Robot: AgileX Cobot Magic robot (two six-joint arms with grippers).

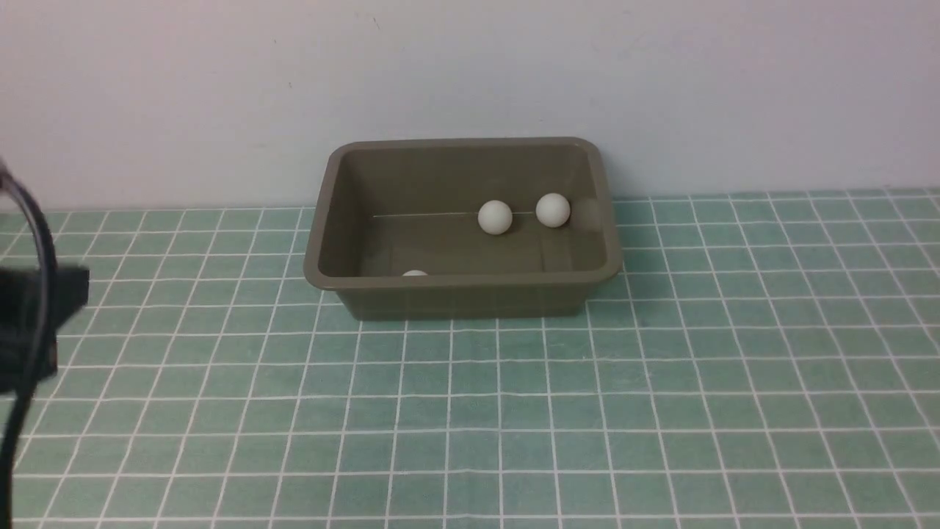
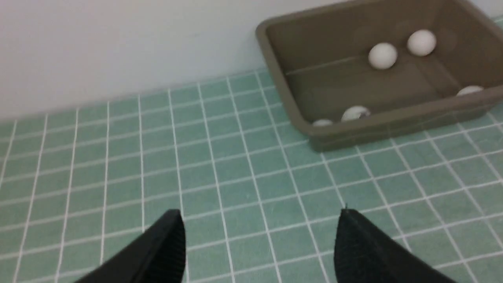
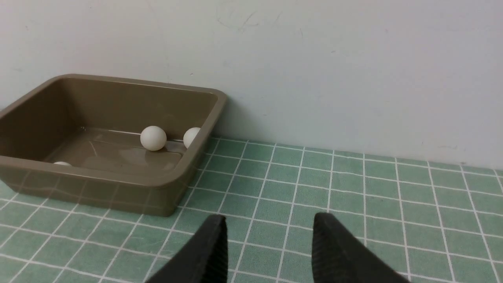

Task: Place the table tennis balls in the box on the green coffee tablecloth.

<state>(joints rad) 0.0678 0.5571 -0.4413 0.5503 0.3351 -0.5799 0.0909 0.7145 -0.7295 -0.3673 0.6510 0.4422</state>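
- Left gripper [image 2: 260, 214] stood wide open over the green coffee tablecloth [image 1: 514, 411], nothing between its jaws, touching nothing; the box [image 1: 463, 279] lay well ahead of it.
- Right gripper [image 3: 270, 218] showed a narrower gap, also empty and clear of the cloth, well back from the box.
- Table tennis balls, counted in the left wrist view: two by the far wall [image 2: 383, 56] [image 2: 421, 42], three tucked behind the near wall [image 2: 322, 122] [image 2: 355, 113] [image 2: 469, 90]. All five were inside the box.
- Front view showed only two balls fully [image 1: 494, 217] [image 1: 552, 209] and the top of a third [image 1: 415, 273]; the near wall hid the rest.
- No ball was seen on the cloth in any view.
- Box sat on the cloth against the back wall, upright.
- Judgement: loading looked complete; the step in hand was clearing the arms away.
- To do it well: draw both arms back and away from the flared rim, since a knock on a light tub could tip it or bounce balls out.
- Worth confirming the count from the left wrist view before calling it done.
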